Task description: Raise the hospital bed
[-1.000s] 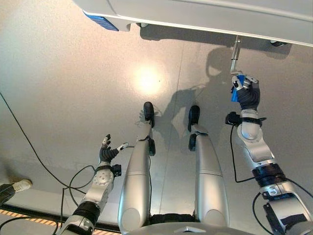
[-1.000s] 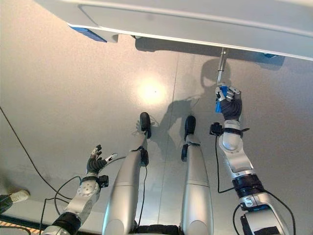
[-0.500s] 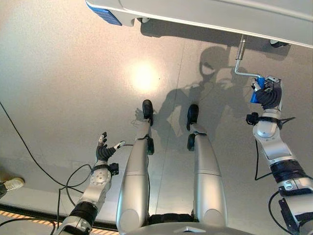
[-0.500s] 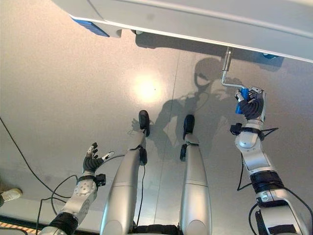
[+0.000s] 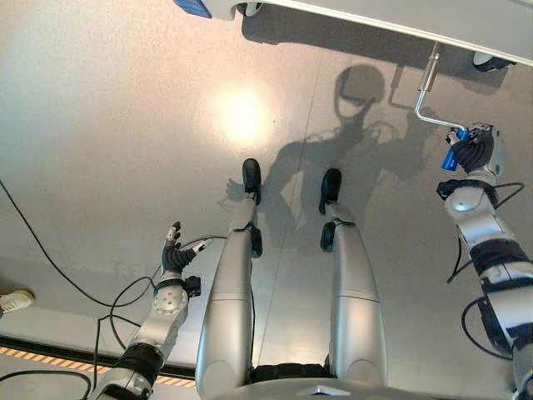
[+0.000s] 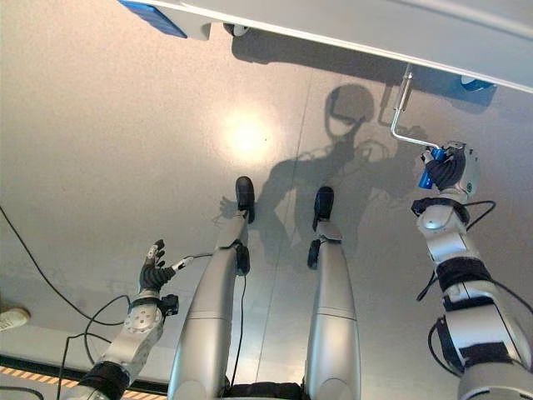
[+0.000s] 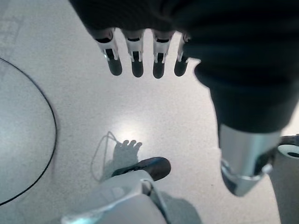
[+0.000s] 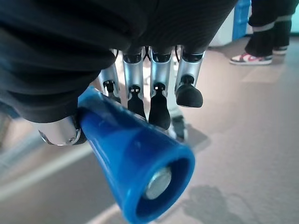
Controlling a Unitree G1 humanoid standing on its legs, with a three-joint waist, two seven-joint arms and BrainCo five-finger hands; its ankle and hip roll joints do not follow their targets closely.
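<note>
Grey speckled floor (image 5: 125, 125) spreads under everything, a white shoe (image 5: 15, 300) cut off at its left edge. Left hand (image 5: 176, 254) hangs low with relaxed, straight fingers. Pale hospital bed frame (image 5: 466, 25) is cropped along the top. Its bent silver crank rod (image 5: 425, 96) slants down to a blue conical handle (image 8: 135, 172), clenched in the right hand (image 5: 476, 152)

— Where do the two eye views look from?
— From the robot's head, facing down at the floor (image 5: 108, 150); both share the bed frame's edge (image 5: 400, 17) and the crank (image 6: 403, 117), seen slightly apart.
— And the wrist cameras?
— Each sits very close behind its own hand: the left hand (image 7: 140, 51) over the floor, the right hand (image 8: 154, 88) against the blue handle (image 8: 135, 168).
</note>
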